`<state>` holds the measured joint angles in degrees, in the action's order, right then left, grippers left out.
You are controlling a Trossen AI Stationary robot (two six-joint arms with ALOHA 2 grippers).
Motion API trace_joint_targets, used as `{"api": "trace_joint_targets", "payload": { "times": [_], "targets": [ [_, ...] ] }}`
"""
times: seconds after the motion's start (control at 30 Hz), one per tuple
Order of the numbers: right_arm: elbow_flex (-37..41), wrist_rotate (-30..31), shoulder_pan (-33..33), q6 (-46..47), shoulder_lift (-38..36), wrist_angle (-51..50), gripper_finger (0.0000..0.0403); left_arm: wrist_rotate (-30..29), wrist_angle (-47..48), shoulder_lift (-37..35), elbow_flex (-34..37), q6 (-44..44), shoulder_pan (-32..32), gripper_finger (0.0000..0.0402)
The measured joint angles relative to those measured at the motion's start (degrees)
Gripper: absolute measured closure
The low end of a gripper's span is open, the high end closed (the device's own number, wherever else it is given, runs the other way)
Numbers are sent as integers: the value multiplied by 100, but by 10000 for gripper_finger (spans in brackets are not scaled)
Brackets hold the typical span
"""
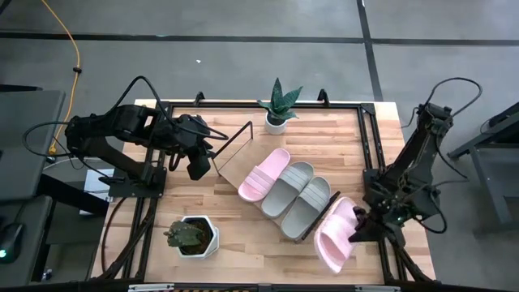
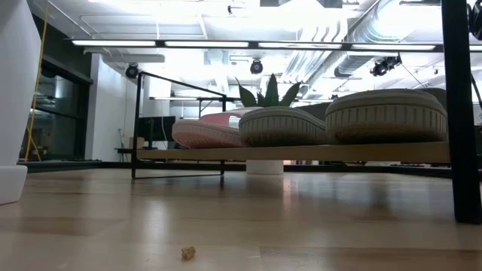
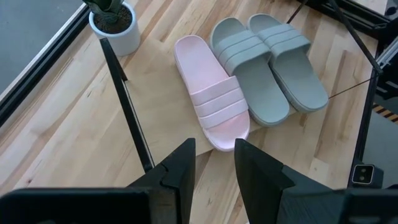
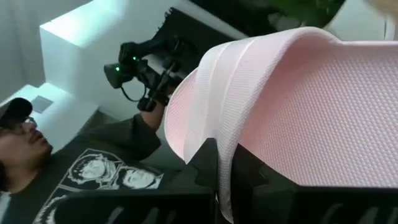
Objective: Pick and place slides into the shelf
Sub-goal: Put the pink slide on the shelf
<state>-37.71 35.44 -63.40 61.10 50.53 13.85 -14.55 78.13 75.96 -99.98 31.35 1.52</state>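
Pinched between the right gripper's (image 4: 219,180) closed fingers, a pink slide (image 1: 336,234) hangs just off the shelf's (image 1: 231,166) right end. Three slides sit on the shelf: one pink (image 1: 264,174), two grey (image 1: 298,197). Left gripper (image 3: 214,163) hovers beside the shelf's left end, fingers parted, empty.

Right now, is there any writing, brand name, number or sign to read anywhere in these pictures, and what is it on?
No readable text in any view.
The person's dark shirt has a white printed picture, but no letters can be made out.
The slides carry no visible brand: the pink slide and grey slides on the shelf show only plain ribbed straps.
The pink slide in the right gripper shows only a dotted texture.
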Motion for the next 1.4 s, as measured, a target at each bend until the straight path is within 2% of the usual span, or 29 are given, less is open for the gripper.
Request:
{"api": "trace_joint_targets", "payload": {
  "times": [0.2, 0.53, 0.67, 1.17, 1.4],
  "targets": [
    [-692, 103, 168, -578, -93, -821, 403, -2, 0, 0, 0, -4, 0, 300],
    [-2232, -392, 1107, -1244, -18, -3058, 403, -9, 0, 0, 0, -20, 0, 300],
    [-2556, -903, 1711, -1323, 53, -3594, 403, -5, -2, 0, 0, -84, 0, 300],
    [-2562, -3536, 4358, -1668, 754, -3687, 403, 107, -54, 0, 0, -568, 0, 300],
    [-2562, -4207, 5452, -1763, 1219, -3627, 403, 107, -48, 0, 0, -608, 0, 300]
  ]
}}
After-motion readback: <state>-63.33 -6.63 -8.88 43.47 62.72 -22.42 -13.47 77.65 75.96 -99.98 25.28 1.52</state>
